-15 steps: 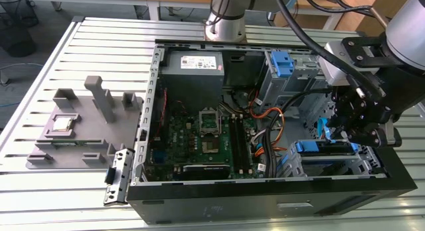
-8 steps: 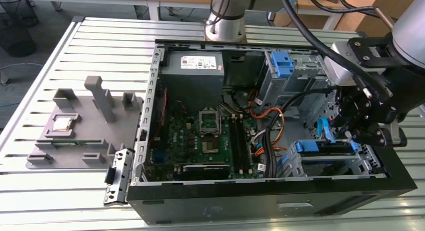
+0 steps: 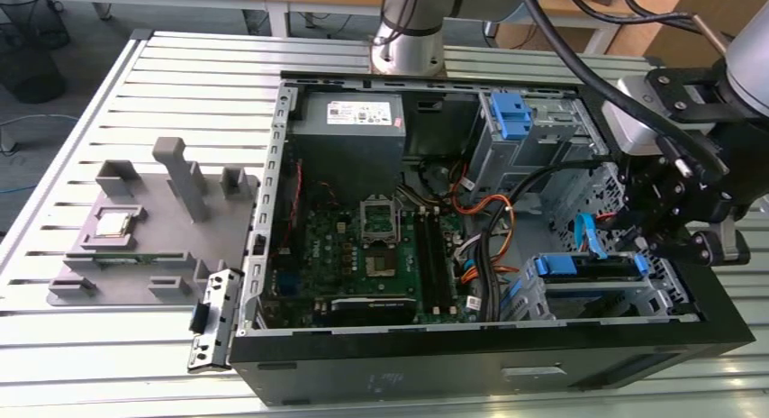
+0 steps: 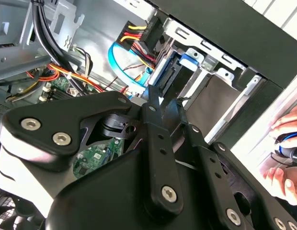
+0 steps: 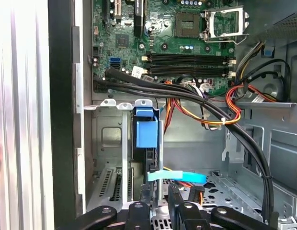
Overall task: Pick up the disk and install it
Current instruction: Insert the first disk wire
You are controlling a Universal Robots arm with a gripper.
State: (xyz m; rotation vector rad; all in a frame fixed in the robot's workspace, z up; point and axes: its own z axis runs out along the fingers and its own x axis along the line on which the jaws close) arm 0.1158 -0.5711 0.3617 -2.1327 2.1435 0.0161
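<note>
The gripper (image 3: 669,245) hung over the computer case (image 3: 481,359) at the exterior view's right. In both wrist views its fingers (image 4: 153,120) stood a narrow gap apart with nothing between them, so I read it as released and empty (image 5: 159,203).

Just beyond the tips sat the disk (image 3: 589,267). Its blue bracket (image 5: 147,132) was seated in the drive cage (image 5: 105,143) at the case's near corner. I could only see the disk edge-on, so the label was hidden.

A flat blue data cable (image 5: 177,176) crossed right in front of the tips, with red, yellow and orange wires (image 4: 134,43) bunched beside it. A thick black cable bundle (image 5: 187,93) ran across between the cage and the motherboard (image 3: 360,247).

Further off were the grey power supply (image 3: 348,139), a second blue bracket (image 3: 511,116) in the upper bay, and a processor chip (image 3: 114,222) on the grey fixture (image 3: 157,247) outside the case.

A person's hand (image 4: 287,148) showed at the edge of the second wrist view, cut off.
</note>
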